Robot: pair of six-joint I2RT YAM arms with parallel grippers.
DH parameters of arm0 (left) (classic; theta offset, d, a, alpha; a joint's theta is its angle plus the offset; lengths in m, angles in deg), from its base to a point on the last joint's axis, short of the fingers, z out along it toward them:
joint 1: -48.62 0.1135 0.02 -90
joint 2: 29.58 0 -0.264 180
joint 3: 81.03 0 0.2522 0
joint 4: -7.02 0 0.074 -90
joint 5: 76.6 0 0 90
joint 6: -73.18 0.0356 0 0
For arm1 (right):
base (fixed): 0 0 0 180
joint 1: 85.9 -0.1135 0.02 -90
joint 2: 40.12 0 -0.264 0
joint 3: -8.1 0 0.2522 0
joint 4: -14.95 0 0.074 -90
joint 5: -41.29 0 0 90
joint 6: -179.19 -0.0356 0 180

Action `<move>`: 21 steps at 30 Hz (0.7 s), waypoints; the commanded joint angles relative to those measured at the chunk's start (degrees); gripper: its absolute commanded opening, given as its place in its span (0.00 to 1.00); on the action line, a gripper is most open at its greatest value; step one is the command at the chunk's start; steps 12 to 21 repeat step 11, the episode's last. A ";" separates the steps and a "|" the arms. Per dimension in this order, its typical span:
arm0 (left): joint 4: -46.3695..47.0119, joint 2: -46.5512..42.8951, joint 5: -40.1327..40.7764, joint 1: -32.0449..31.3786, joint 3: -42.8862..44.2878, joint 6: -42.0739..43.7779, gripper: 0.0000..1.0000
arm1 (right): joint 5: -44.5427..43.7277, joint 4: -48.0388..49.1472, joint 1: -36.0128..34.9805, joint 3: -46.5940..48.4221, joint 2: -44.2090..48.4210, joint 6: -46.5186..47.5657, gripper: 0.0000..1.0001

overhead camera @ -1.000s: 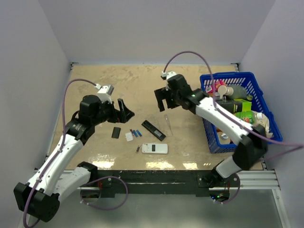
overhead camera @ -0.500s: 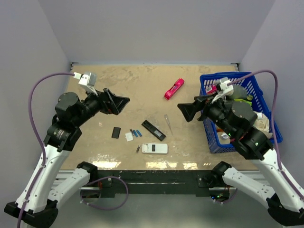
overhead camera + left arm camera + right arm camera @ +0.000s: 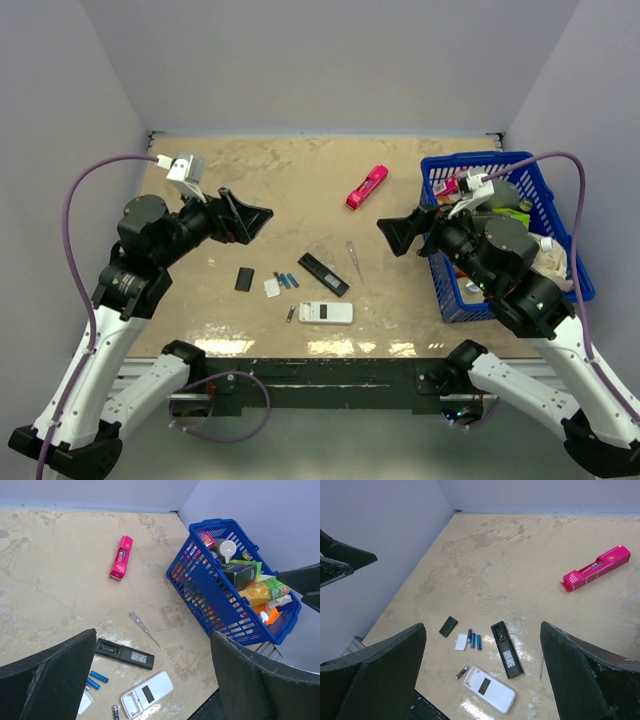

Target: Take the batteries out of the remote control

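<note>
The left end effector (image 3: 256, 222) stood open and empty, raised over the left side of the bench (image 3: 250, 160). The right end effector (image 3: 390, 238) was likewise spread wide with nothing between its fingers, held up just beside the blue basket (image 3: 478, 160). A second before, both had been stretched low over the middle of the bench. They had since drawn back and lifted, and over the last half second had hardly stirred. Nothing lying there had shifted meanwhile.

Two blue batteries (image 3: 288, 281) lay side by side with a darker cell (image 3: 469, 635) just beside them, between the white cover (image 3: 271, 287) and the black remote (image 3: 323, 273). A greyish battery (image 3: 291, 314) lay near the left end of the white remote (image 3: 326, 313), and a black cover (image 3: 244, 279) sat further left. To my eye the cells were out and the arms were retiring, so the job looked done.

Farther off, a pink box (image 3: 367, 186) rested on the mottled beige surface, shut in by plain pale walls (image 3: 320, 60).
</note>
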 commanded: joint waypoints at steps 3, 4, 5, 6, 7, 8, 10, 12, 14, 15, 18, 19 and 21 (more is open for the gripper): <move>2.85 -0.63 -1.42 -0.07 0.71 -1.42 1.00 | -0.42 -0.36 -0.08 2.65 -1.48 -0.23 0.98; 2.85 -0.63 -1.25 0.01 0.71 -1.42 1.00 | -0.15 -0.36 -0.08 2.65 -1.48 -0.05 0.98; 2.94 -0.80 -1.16 0.01 0.71 -1.42 1.00 | -0.06 -0.36 -0.08 2.65 -1.57 -0.14 0.99; 3.03 -0.81 -1.16 0.01 0.71 -1.42 1.00 | 0.20 -0.28 -0.08 2.56 -1.57 -0.05 0.98; 3.20 -0.81 -1.16 -0.07 0.80 -1.42 1.00 | 0.29 -0.36 -0.08 2.56 -1.57 -0.14 0.98; 3.12 -0.72 -1.16 -0.07 0.88 -1.42 1.00 | 0.20 -0.36 -0.17 2.30 -1.57 -0.05 0.98; 3.11 -0.54 -1.24 -0.07 0.97 -1.42 1.00 | -0.15 -0.54 -0.08 2.21 -1.66 -0.05 0.99; 2.94 -0.54 -1.25 0.01 1.15 -1.42 1.00 | -0.23 -0.54 -0.08 2.03 -1.66 0.03 0.98; 2.94 -0.54 -1.25 0.01 1.15 -1.42 1.00 | -0.23 -0.54 -0.08 2.03 -1.66 0.03 0.98; 2.94 -0.54 -1.25 0.01 1.15 -1.42 1.00 | -0.23 -0.54 -0.08 2.03 -1.66 0.03 0.98; 2.94 -0.54 -1.25 0.01 1.15 -1.42 1.00 | -0.23 -0.54 -0.08 2.03 -1.66 0.03 0.98; 2.94 -0.54 -1.25 0.01 1.15 -1.42 1.00 | -0.23 -0.54 -0.08 2.03 -1.66 0.03 0.98; 2.94 -0.54 -1.25 0.01 1.15 -1.42 1.00 | -0.23 -0.54 -0.08 2.03 -1.66 0.03 0.98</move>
